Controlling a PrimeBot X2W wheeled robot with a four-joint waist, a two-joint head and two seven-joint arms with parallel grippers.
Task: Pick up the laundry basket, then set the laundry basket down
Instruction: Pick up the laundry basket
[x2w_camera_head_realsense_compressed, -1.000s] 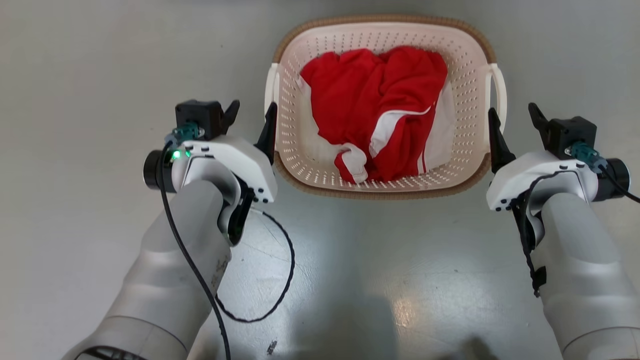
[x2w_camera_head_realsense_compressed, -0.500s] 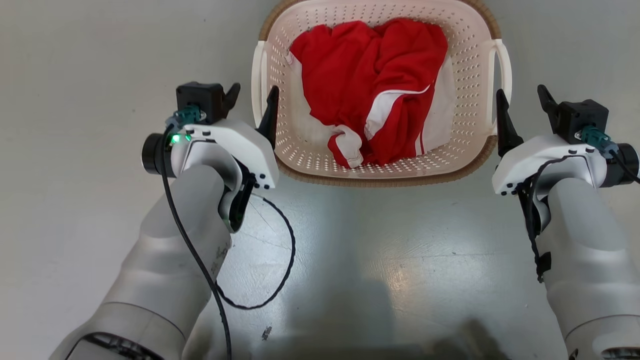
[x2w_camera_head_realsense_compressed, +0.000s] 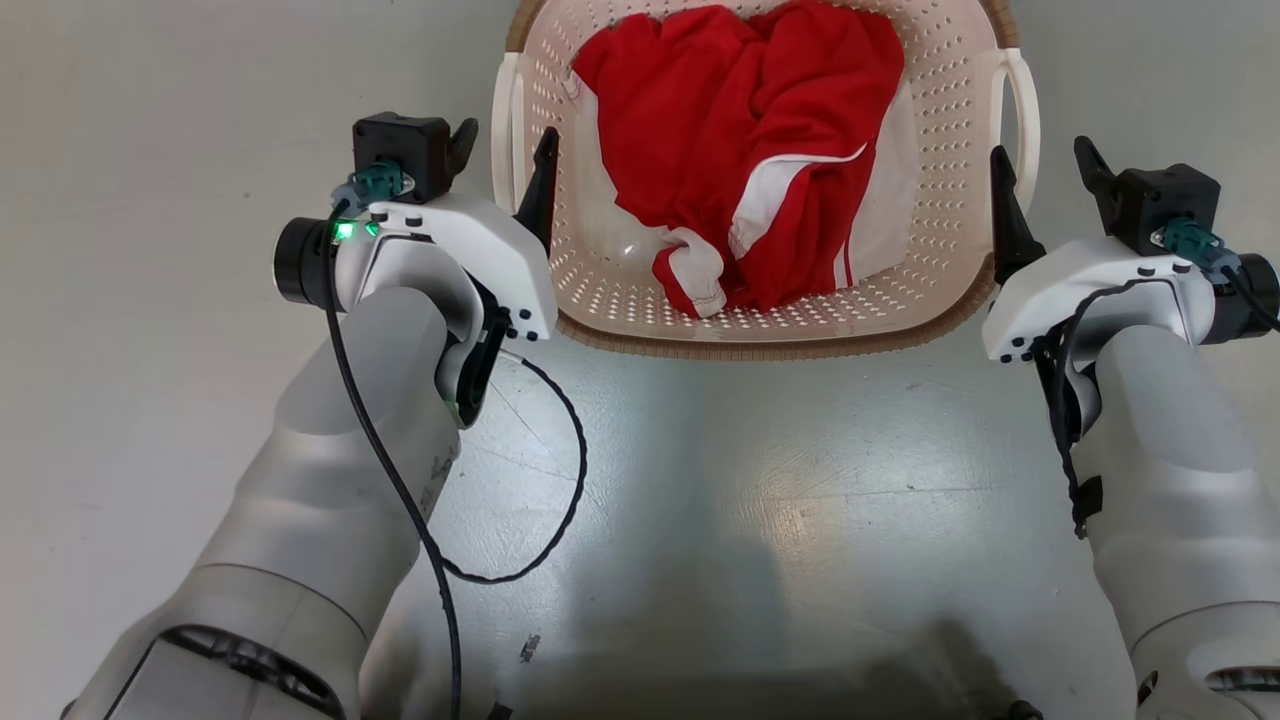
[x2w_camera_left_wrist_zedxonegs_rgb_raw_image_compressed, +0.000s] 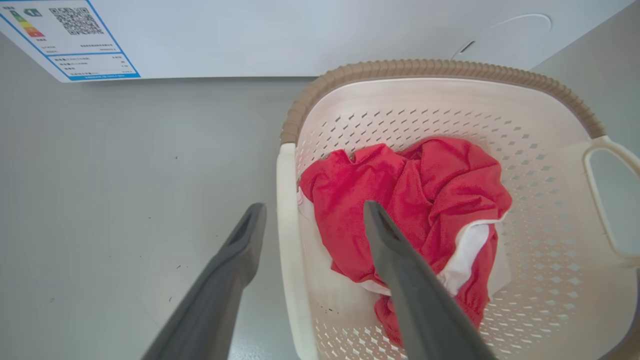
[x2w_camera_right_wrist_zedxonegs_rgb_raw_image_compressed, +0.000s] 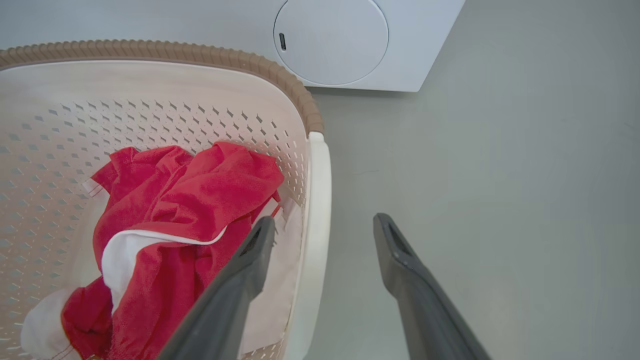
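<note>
The laundry basket (x2w_camera_head_realsense_compressed: 760, 345), cream perforated plastic with a brown woven-look rim, stands on the grey floor at the top middle of the head view and holds a red and white garment (x2w_camera_head_realsense_compressed: 740, 130). My left gripper (x2w_camera_head_realsense_compressed: 505, 160) is open and straddles the basket's left loop handle (x2w_camera_left_wrist_zedxonegs_rgb_raw_image_compressed: 286, 235), one finger outside and one over the inside. My right gripper (x2w_camera_head_realsense_compressed: 1045, 180) is open too. It straddles the right loop handle (x2w_camera_right_wrist_zedxonegs_rgb_raw_image_compressed: 318, 200) the same way. Neither pair of fingers presses on a handle.
A large white washing machine (x2w_camera_left_wrist_zedxonegs_rgb_raw_image_compressed: 300, 35) stands just beyond the basket, with a small round cover low on its front and an energy label (x2w_camera_left_wrist_zedxonegs_rgb_raw_image_compressed: 70, 40) showing. Bare grey floor (x2w_camera_head_realsense_compressed: 700, 520) lies on both sides and in front. A black cable (x2w_camera_head_realsense_compressed: 570, 500) loops off my left arm.
The head view has shifted, so the basket sits higher in it. Both open grippers have come down a little at the loop handles.
</note>
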